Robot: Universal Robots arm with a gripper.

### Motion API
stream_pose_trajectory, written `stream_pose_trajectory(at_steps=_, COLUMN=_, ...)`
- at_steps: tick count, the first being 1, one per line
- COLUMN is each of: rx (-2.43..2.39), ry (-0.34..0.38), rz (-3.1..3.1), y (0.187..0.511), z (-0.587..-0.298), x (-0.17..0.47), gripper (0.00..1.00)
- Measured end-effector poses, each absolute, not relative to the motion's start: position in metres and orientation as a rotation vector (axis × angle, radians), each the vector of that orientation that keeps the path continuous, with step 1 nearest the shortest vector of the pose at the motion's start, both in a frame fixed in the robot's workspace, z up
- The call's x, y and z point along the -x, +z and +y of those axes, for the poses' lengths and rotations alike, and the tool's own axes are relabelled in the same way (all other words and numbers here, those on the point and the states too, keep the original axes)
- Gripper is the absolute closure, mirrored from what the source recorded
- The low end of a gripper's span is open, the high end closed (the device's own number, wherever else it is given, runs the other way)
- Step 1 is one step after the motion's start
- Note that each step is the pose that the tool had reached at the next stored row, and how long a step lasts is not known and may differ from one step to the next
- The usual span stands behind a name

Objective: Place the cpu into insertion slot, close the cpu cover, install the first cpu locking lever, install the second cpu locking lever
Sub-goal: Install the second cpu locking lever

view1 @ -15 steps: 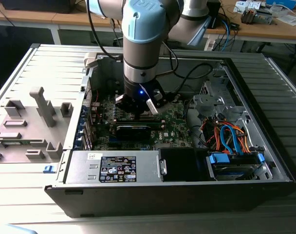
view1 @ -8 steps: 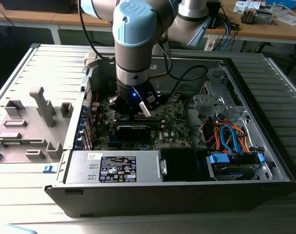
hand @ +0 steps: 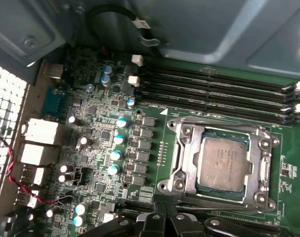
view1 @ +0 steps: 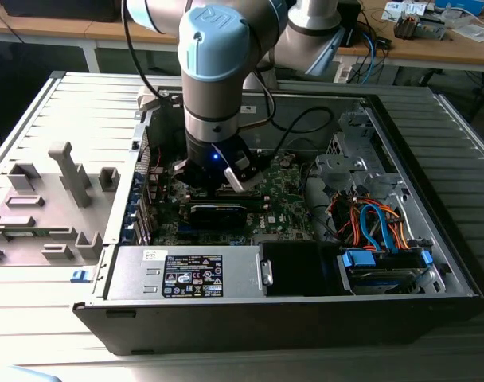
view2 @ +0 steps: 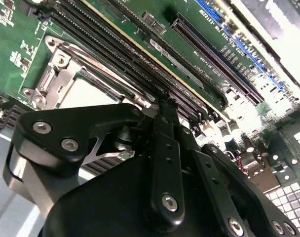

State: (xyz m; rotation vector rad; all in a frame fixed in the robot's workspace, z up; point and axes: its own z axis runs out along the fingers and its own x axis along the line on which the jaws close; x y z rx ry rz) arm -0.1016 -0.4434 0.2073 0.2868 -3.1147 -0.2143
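Open computer case [view1: 433,263], grey power supply [view1: 186,272] along its near wall, blue-orange cable bundle [view1: 377,227] beside it, grey fixture tray [view1: 47,203] outside the case

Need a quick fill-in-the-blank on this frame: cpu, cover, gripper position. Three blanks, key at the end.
1. The cpu sits in the insertion slot with its ____ metal top facing up.
2. The cpu cover is ____ over the cpu, whose top shows through its window.
3. In the exterior view, the gripper hangs ____ the open computer case, above the motherboard.

Missing words: silver-grey; closed; inside
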Motion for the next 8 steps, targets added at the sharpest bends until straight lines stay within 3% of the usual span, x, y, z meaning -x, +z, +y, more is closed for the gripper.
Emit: stream_pose_trajectory(at_steps=8, rx=-0.446, ry=-0.224, rz=-3.089, y=0.2052, z=-0.4427, x=0.1017, gripper=0.89)
